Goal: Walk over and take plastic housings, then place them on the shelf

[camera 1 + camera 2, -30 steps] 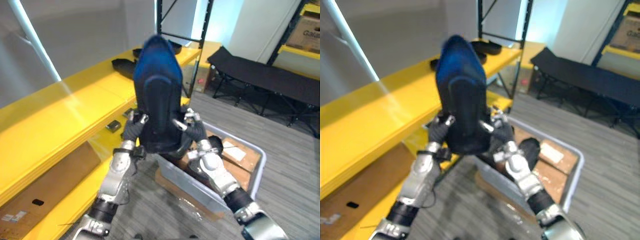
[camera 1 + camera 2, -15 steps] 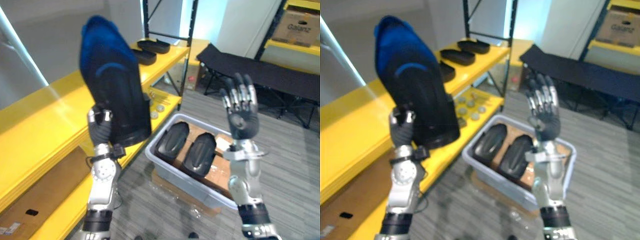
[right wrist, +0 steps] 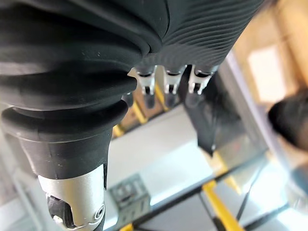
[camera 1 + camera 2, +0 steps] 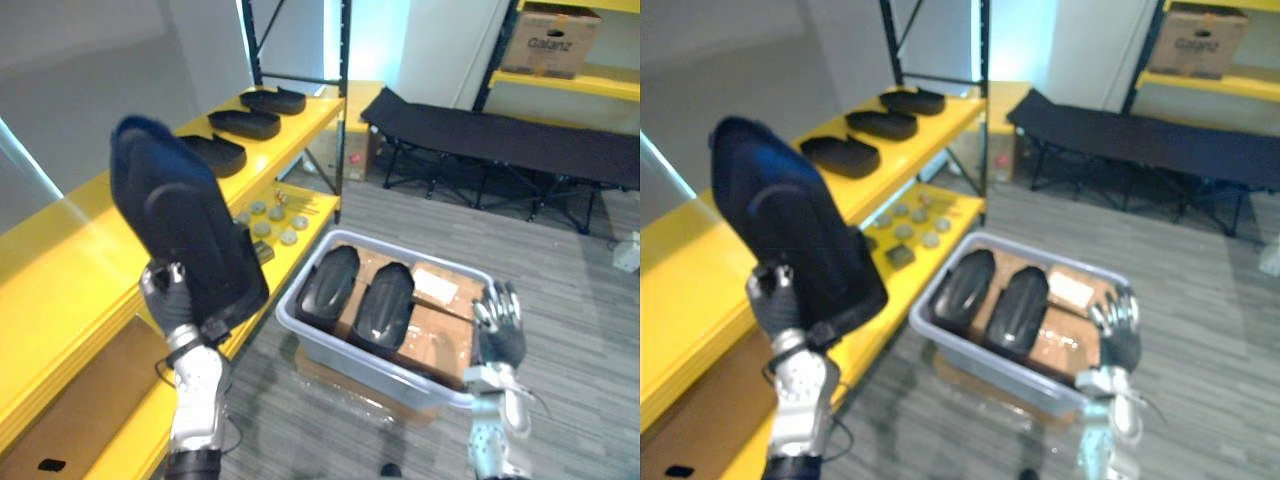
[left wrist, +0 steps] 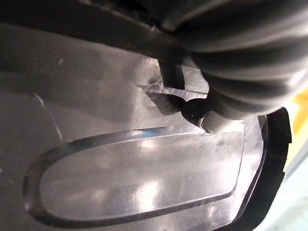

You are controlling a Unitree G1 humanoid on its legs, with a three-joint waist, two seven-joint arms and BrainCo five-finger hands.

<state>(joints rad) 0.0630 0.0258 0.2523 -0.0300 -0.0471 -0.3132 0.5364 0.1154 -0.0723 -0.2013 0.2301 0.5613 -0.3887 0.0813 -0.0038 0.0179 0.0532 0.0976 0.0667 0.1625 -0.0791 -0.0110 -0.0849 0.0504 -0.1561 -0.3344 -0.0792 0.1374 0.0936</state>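
Left robot hand is curled round the bottom edge of one big black housing, held upright and tilted, just in front of the yellow shelf. Right robot hand hangs low by the grey bin, fingers loosely straight, holding nothing. The housing looks like a stiff moulded shell, prob. light for its bulk but glossy, so slippery and top-heavy in a one-hand grip. The rim, or a 2nd hand underneath, would suit better. Two more housings lie side by side in the bin on cardboard. Small round parts sit on the lower shelf level. Three housings line the upper level further off, w/ a black post at that end. Beyond is a black cot.
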